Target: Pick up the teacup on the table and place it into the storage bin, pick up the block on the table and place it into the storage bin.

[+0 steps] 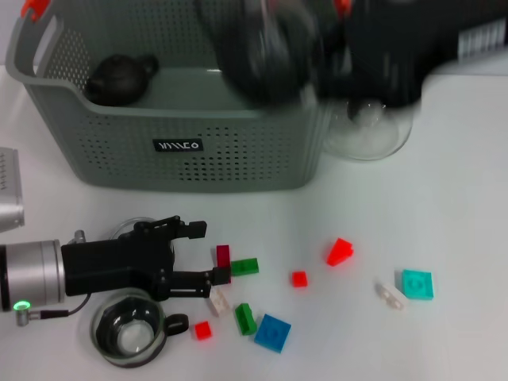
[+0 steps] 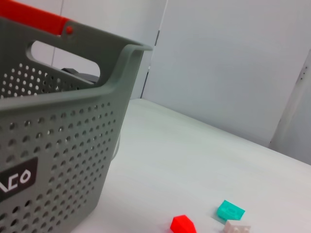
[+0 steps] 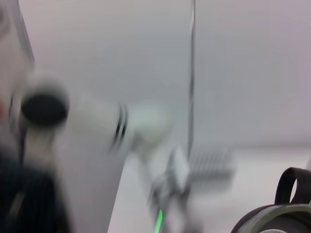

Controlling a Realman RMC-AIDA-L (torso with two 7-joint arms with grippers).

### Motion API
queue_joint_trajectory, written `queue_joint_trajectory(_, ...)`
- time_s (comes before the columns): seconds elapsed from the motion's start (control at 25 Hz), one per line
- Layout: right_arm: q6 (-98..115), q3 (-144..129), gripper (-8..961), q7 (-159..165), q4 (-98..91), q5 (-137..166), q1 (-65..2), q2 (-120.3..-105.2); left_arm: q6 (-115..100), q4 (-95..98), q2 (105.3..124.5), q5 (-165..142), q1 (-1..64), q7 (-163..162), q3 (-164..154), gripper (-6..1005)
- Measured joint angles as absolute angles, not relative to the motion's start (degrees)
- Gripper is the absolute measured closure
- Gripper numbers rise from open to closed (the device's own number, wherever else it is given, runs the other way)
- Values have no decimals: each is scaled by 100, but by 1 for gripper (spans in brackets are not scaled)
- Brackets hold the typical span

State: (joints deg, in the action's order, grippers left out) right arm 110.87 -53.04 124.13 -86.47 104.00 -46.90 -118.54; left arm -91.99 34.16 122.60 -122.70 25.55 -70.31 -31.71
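The grey-green storage bin (image 1: 175, 151) stands at the back left; its wall (image 2: 58, 145) fills the left part of the left wrist view. My left gripper (image 1: 208, 254) hovers low in front of it, open, fingertips just short of a dark red block (image 1: 223, 255) and a green block (image 1: 244, 267). One glass teacup (image 1: 128, 329) with a black handle sits on the table beside the left arm. My right gripper (image 1: 266, 48) is a dark blur above the bin's right half. A second teacup (image 3: 277, 213) shows sharp against the blurred room in the right wrist view, so the gripper is shut on it.
A dark round pot (image 1: 119, 78) lies inside the bin. A glass teapot (image 1: 369, 131) stands right of the bin. Loose blocks lie scattered: red (image 1: 340, 252), small red (image 1: 298, 279), teal (image 1: 417, 284), white (image 1: 390, 294), blue (image 1: 272, 332), green (image 1: 244, 318).
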Motion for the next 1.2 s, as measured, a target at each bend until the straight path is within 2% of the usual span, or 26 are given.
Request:
queue_joint_trajectory(0.12, 10448, -4954, 906, 12542, -8288, 10219, -5130, -11737, -9216, 3417, 12253, -12270, 2577, -7038, -3165, 81)
queue_joint_trajectory(0.28, 9367, -5121, 906, 12468, -7302, 10764, -5865, -11442, -9237, 3429, 12251, -12270, 2591, -7063, -3162, 81)
queue_joint_trajectory(0.36, 8856, -5212, 905, 12254, -6647, 11284, -6214, -11381, -9243, 3431, 12252, -12269, 2593, -7068, -3164, 81)
queue_joint_trajectory(0.48, 8102, -5283, 905, 11840, -5683, 12033, -6662, -11375, -9245, 3431, 12252, -12269, 2593, -7067, -3164, 81)
queue_joint_trajectory(0.68, 6924, -5656, 902, 11343, -4208, 12867, -7155, -11440, -9247, 3430, 12252, -12270, 2593, -7060, -3164, 81)
queue_joint_trajectory(1.04, 5233, -6609, 884, 11192, -3206, 13709, -7289, -11890, -9202, 3433, 12243, -12270, 2617, -7065, -3164, 81)
queue_joint_trajectory(1.2, 5083, -6662, 876, 11190, -3054, 13850, -7297, -11946, -9198, 3435, 12243, -12270, 2623, -7068, -3164, 81)
